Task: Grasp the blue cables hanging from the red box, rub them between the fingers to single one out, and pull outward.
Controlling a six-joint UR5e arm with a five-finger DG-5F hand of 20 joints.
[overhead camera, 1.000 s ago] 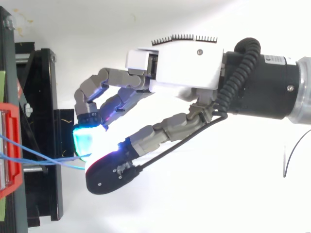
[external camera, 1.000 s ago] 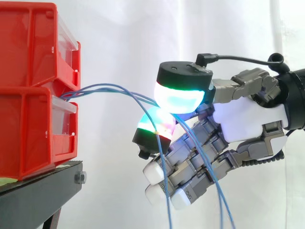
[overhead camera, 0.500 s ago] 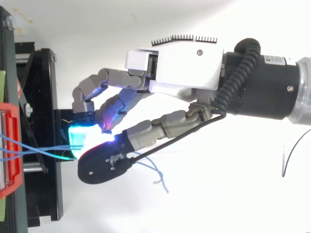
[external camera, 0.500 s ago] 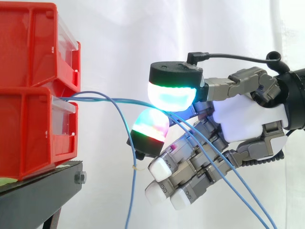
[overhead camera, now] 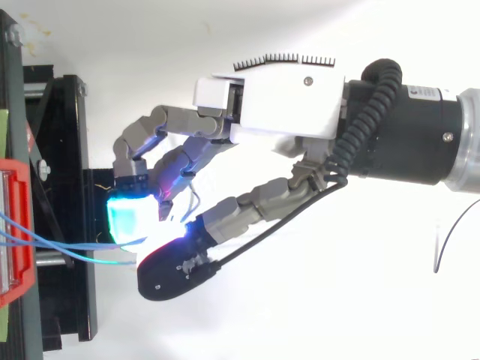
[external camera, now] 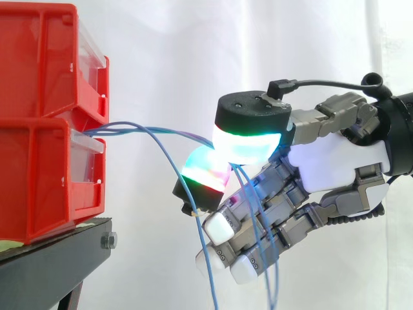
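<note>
1. The hand comes in from the right at the height of the red box. It stops near the box front without touching it.
2. The hand is clamped on the blue cables. Two glowing pads press together with the strands between them, one cyan-green above and one green-to-red below.
3. The other fingers curl under the palm, their tips white.
4. The blue cables leave the front of the red box, just under a second red box stacked on it. They run almost level across the gap to the pinch.
5. One strand drops away in an arc before it reaches the pads. The others hang down past the curled fingers.
6. From above, the blue cables cross the black stand from the box to the hand.
7. Both boxes sit on the black stand, with a white curtain behind.
</note>
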